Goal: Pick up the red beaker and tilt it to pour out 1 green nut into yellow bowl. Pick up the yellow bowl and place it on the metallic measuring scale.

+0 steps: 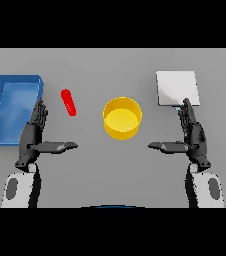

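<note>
The red beaker [69, 102] is a small slim red shape left of centre, leaning over at a slant; nothing inside it shows. At the table's middle stands the yellow bowl [122, 118], with nothing visible inside. The metallic scale [177, 88] is a pale square plate at the back right. My left hand [34, 135] is held open just below and left of the beaker, fingers straight and thumb pointing toward the centre. My right hand [192, 134] mirrors it, open, right of the bowl, its fingertips just below the scale's front edge. Neither hand touches anything.
A blue rectangular tray [5, 95] lies at the far left, right behind my left hand's fingertips. Grey tabletop [113, 165] stretches between the two hands in front of the bowl.
</note>
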